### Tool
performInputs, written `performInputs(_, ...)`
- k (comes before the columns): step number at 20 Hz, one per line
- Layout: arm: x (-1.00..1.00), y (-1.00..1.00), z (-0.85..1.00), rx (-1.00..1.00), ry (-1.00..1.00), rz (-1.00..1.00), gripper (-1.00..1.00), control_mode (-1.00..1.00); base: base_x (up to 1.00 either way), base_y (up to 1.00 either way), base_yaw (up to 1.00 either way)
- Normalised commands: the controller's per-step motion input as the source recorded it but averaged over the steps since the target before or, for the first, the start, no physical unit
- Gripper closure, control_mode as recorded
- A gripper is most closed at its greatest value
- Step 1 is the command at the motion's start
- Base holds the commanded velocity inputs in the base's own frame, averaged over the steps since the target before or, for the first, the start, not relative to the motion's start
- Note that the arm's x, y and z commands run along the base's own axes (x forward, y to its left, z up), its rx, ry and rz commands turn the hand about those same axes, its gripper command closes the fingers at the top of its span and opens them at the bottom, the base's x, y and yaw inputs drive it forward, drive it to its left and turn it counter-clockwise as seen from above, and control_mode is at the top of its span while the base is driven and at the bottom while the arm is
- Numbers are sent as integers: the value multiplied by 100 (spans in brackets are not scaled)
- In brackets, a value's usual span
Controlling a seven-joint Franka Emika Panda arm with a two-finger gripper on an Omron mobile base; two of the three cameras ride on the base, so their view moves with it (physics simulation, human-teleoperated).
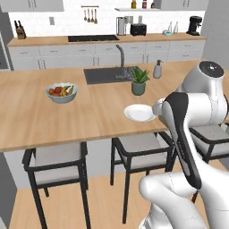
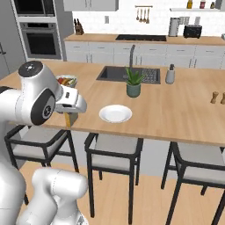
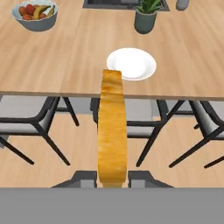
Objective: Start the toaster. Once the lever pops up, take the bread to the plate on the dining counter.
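My gripper (image 3: 112,177) is shut on the bread (image 3: 112,131), a tan slice seen edge-on and standing upright between the fingertips. In the right base view the bread (image 2: 70,118) hangs under the hand at the near edge of the dining counter (image 2: 176,114), left of the plate (image 2: 115,113). The round white plate (image 3: 131,63) lies bare just ahead of the slice, near the counter's front edge (image 1: 103,112). From the left base camera the plate (image 1: 139,112) sits close to my arm. The black toaster (image 1: 138,29) stands far off on the back counter (image 2: 192,31).
A fruit bowl (image 1: 61,92) sits to the left on the island. A potted plant (image 1: 139,81) stands behind the plate, with the sink (image 1: 103,75), the faucet (image 1: 120,60) and a soap dispenser (image 1: 157,69) farther back. Black stools (image 1: 58,161) line the near side below the gripper.
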Motion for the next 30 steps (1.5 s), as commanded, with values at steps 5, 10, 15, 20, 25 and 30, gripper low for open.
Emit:
performInputs(5, 0, 0, 0, 0, 0, 0, 100, 100, 61, -1, 0)
performInputs(10, 0, 0, 0, 0, 0, 0, 100, 100, 27, 0, 0)
performInputs(15, 0, 0, 0, 0, 0, 0, 100, 100, 23, 0, 0)
performInputs(20, 44, -1, -12, 4, 0, 0, 100, -100, 7, 0, 0)
performInputs(25, 60, -17, -7, 22, 0, 0, 100, -100, 0, 0, 0)
performInputs(30, 54, -8, -20, 22, 0, 0, 100, -100, 0, 0, 0)
